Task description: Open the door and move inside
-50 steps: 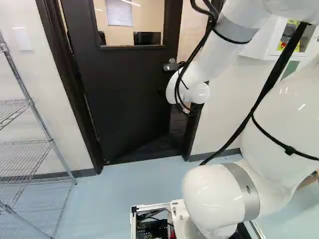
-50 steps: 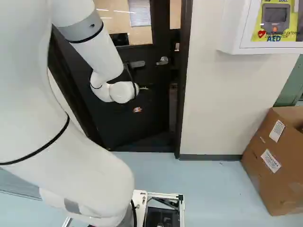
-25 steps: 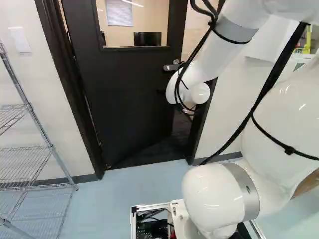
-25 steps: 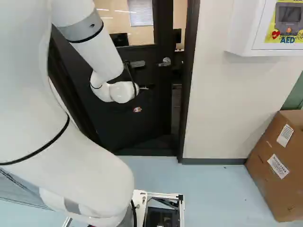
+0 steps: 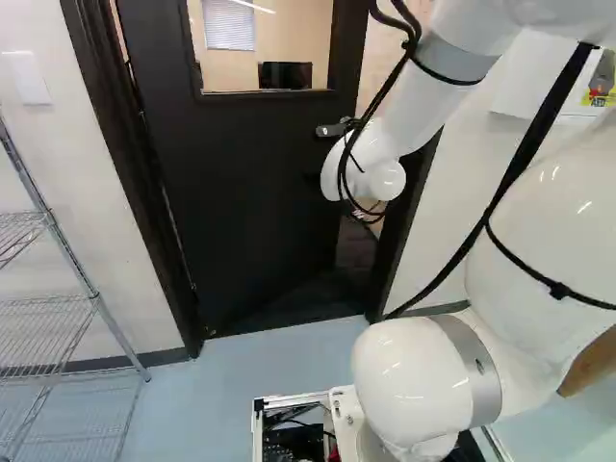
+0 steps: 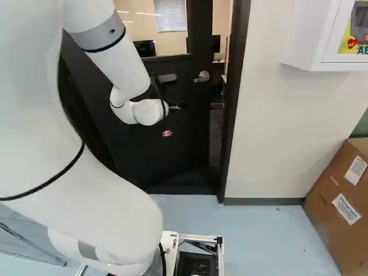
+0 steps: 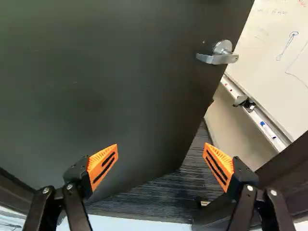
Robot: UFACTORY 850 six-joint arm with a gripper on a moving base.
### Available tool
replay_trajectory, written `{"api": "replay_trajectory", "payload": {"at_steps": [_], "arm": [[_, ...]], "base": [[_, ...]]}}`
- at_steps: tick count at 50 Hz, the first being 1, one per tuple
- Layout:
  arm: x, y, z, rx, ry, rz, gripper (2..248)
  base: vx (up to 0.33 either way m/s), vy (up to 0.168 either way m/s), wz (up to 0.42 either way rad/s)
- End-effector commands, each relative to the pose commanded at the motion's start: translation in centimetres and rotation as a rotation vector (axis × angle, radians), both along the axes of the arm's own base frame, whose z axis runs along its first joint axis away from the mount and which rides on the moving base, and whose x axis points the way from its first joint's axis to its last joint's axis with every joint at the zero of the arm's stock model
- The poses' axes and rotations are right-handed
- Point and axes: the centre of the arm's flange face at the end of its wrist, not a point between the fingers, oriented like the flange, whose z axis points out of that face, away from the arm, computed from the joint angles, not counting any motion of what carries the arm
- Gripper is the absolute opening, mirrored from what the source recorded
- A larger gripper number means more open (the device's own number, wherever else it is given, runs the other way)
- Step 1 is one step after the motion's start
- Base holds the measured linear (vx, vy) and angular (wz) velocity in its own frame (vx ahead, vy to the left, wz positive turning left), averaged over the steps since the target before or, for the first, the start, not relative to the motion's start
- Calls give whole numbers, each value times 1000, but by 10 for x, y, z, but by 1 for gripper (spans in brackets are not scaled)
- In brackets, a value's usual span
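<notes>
Standing ajar: the door (image 5: pixel 250 192) filled the left base view's upper middle
Lever handle (image 6: pixel 202 76): sat at the right base view's upper middle
Gripper (image 6: pixel 167 133): faced the door, its two fingers wide apart

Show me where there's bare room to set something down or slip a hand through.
Open floor lies between wire rack and base, and between base and cardboard box. A hand could probably pass between door and latch-side frame. Crowded: before the door, where the arm reaches.
</notes>
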Motion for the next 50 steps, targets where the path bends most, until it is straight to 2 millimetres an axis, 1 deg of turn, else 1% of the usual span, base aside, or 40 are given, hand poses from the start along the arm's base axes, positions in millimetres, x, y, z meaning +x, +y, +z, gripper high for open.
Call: {"api": "replay_trajectory", "payload": {"at_steps": [50], "arm": [[0,0,0,0,0,0,247]], "base": [[101,46,-13]]}}
